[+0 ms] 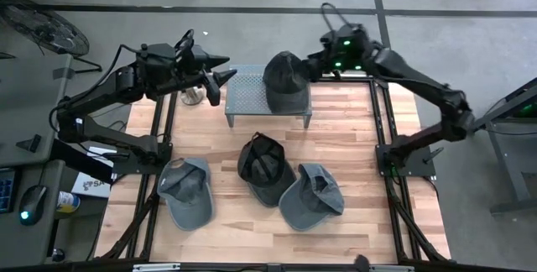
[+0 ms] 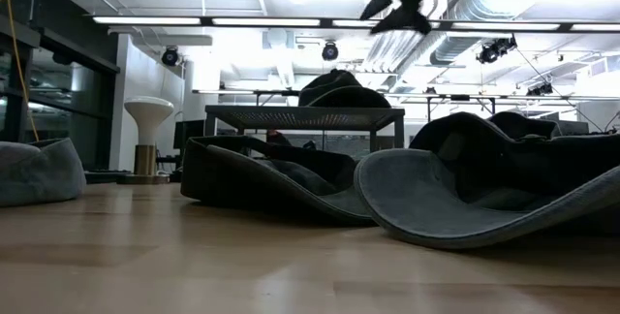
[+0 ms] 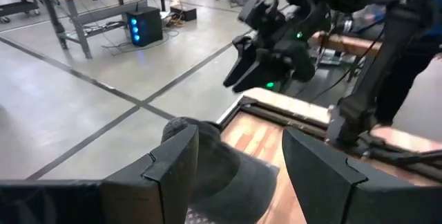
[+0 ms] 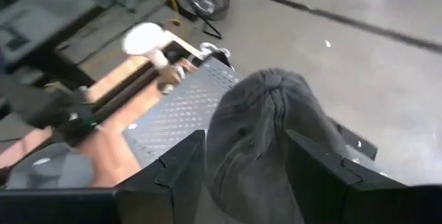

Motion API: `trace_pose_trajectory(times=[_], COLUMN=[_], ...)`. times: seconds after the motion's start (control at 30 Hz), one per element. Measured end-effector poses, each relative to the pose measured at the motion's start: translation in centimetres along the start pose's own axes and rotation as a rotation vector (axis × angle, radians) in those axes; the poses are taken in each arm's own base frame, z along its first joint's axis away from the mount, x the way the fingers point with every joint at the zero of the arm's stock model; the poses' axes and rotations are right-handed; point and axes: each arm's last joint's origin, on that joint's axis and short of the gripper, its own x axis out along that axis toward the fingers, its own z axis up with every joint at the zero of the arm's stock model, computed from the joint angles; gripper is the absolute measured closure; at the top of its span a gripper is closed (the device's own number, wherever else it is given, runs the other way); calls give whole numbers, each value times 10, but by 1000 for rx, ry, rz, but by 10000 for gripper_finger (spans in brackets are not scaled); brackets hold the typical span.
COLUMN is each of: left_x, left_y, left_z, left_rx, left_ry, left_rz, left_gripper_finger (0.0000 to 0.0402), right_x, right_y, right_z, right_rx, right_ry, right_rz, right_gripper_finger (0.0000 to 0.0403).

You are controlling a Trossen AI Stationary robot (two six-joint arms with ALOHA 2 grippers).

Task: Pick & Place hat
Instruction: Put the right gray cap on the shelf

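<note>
Dark hat (image 1: 286, 79) on perforated metal stand (image 1: 243, 96) | right gripper (image 1: 312, 65) open beside it

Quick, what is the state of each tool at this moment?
Left tool: open, holding nothing, beside the metal rack.
Right tool: open, above the dark cap on the rack, not gripping it.

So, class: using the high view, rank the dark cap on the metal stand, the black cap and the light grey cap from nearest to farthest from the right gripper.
1. Dark cap, on the metal stand, beside the right gripper.
2. Black cap, table centre.
3. Light grey cap, front left.
</note>
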Motion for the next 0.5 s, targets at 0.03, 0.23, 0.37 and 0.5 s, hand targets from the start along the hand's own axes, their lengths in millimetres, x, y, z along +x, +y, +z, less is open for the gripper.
trace_pose_trajectory(times=[0.03,0.23,0.37,0.5], left_x=[0,0,-1,-2], left_y=[0,-4,-6,-8], left_z=[0,-1,-2,-3], left_rx=[-4,-29,-71,-77], left_ry=[-2,26,39,62], left_rz=[-17,-126,-212,-291], left_gripper_finger=[192,192,192,192], right_x=[-8,-49,-70,-86], right_y=[0,9,20,34], right_z=[0,-3,-14,-29], right_rx=[-27,-199,-264,-306], right_ry=[-2,-5,54,142], right_rz=[5,53,81,128], right_gripper_finger=[223,226,226,226])
